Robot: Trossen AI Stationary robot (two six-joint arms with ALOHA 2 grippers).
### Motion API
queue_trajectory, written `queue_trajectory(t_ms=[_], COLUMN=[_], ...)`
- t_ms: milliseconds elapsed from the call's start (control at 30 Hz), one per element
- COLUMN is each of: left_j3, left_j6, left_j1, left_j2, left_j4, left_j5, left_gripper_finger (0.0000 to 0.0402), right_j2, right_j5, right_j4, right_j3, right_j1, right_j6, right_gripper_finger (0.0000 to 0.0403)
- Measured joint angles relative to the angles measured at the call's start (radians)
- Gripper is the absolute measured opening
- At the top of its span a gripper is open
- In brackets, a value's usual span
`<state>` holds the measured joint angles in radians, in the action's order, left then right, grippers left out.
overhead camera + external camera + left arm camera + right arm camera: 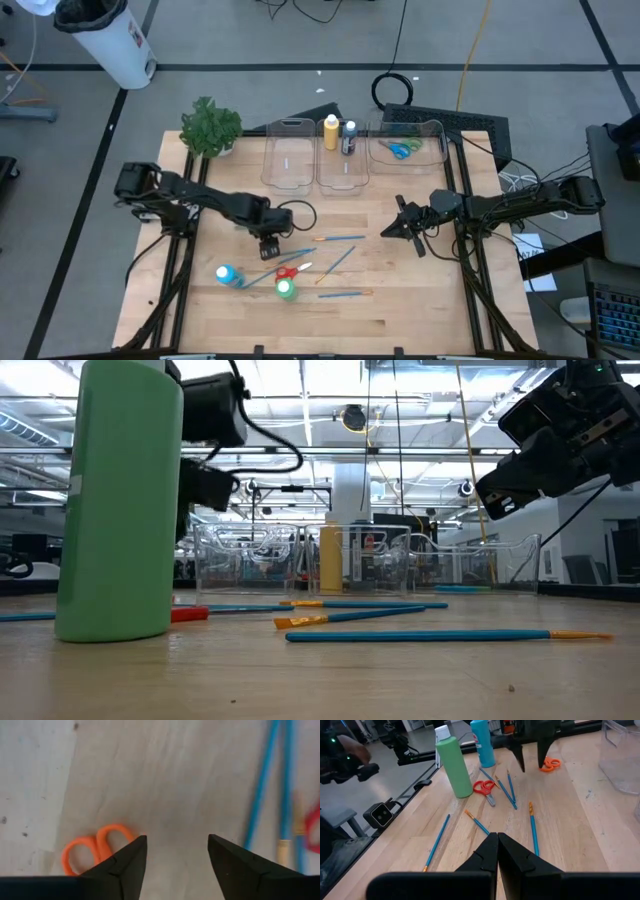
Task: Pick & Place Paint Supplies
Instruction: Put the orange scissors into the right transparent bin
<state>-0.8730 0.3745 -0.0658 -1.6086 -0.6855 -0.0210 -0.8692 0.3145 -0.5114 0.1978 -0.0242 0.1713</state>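
**Left gripper over the orange scissors, supplies scattered on the worktop**

On the pale wooden worktop [420,300] lie six thin blue paintbrushes with orange tips [340,239], most with their long axes running roughly left to right, one [337,265] lying on a diagonal. Two plastic paint bottles stand near the front: a blue bottle [226,273] and a green bottle [286,289], with small red-handled scissors [286,271] between them. Small orange-handled scissors [95,847] lie flat beside the left gripper [176,851], which hangs over them with its fingers apart, holding nothing. Three clear plastic bins [287,155] line the far edge; a yellow bottle [331,132] and a dark bottle [348,138] stand in the middle one, green-and-blue scissors [403,150] in the right one. The right gripper [497,851] waits to the right, fully closed and empty.
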Motion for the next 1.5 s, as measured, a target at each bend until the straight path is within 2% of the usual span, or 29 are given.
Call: queue_trajectory(t_ms=[133, 467, 700, 867, 1000, 1100, 1233, 1367, 1500], left_j3=[-0.001, 0.001, 0.001, 0.001, 0.001, 0.001, 0.001, 0.001, 0.000], left_j6=[-0.004, 0.002, 0.078, 0.237, 0.326, 0.334, 0.262, 0.162, 0.146], left_j1=[0.001, 0.029, 0.066, 0.101, 0.123, 0.121, 0.113, 0.109, 0.109], left_j2=[-0.027, -0.030, -0.011, 0.025, 0.038, 0.041, 0.041, 0.041, 0.041], left_j4=[-0.025, -0.025, -0.041, -0.132, -0.191, -0.231, -0.298, -0.347, -0.446], left_j5=[0.033, 0.021, 0.027, 0.160, 0.171, 0.148, 0.148, 0.170, 0.156], left_gripper_finger=[0.0186, 0.0138, 0.0107, 0.0089, 0.0070, 0.0051, 0.0030, 0.0029, 0.0068], right_j2=[0.000, 0.000, 0.000, 0.000, 0.000, 0.000, 0.000, 0.000, 0.000], right_j5=[0.000, 0.001, 0.001, 0.001, 0.001, 0.002, 0.002, 0.002, 0.002], right_j4=[0.000, 0.000, 0.000, 0.000, 0.000, 0.003, 0.014, 0.016, 0.016], right_j3=[0.000, 0.000, 0.000, 0.000, 0.000, 0.000, 0.000, 0.000, 0.000], right_j1=[0.000, 0.000, 0.000, 0.000, 0.000, 0.000, 0.000, 0.000, 0.000], right_j6=[0.000, 0.000, 0.000, 0.000, 0.016, 0.026, 0.026, 0.026, 0.026], right_gripper_finger=[0.0000, 0.0000, 0.0000, 0.0000, 0.0000, 0.0000, 0.0000, 0.0000, 0.0000])
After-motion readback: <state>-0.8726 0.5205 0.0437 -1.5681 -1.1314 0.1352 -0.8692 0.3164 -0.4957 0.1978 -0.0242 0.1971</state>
